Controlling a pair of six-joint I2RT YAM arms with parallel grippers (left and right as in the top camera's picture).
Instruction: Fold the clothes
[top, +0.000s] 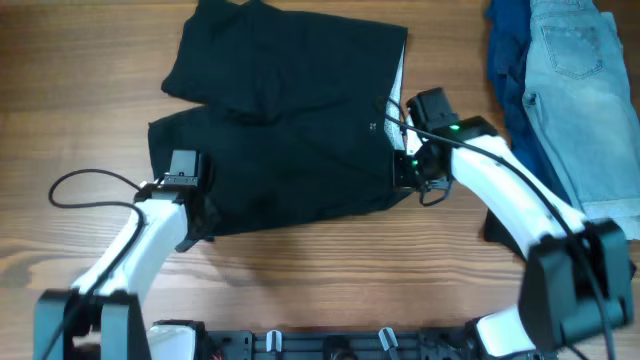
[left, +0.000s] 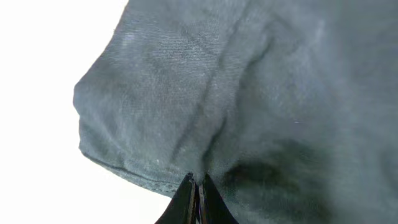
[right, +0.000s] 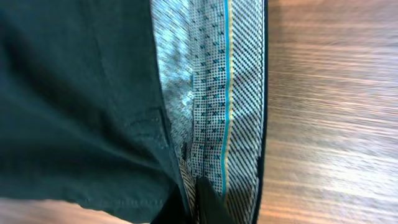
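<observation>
Left pincer (left: 196, 190) grips the hem of the black shorts (top: 290, 130); right pincer (right: 198, 200) grips their waistband (right: 211, 93). Both are best lifted evenly, fabric taut, so the fold lands straight.

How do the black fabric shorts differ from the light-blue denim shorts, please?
The black fabric shorts are dark and lie spread mid-table; the light-blue denim shorts are pale, at the right edge. The left gripper and right gripper pinch the black shorts; no gripper holds the denim shorts. Both lie on the wooden table.
</observation>
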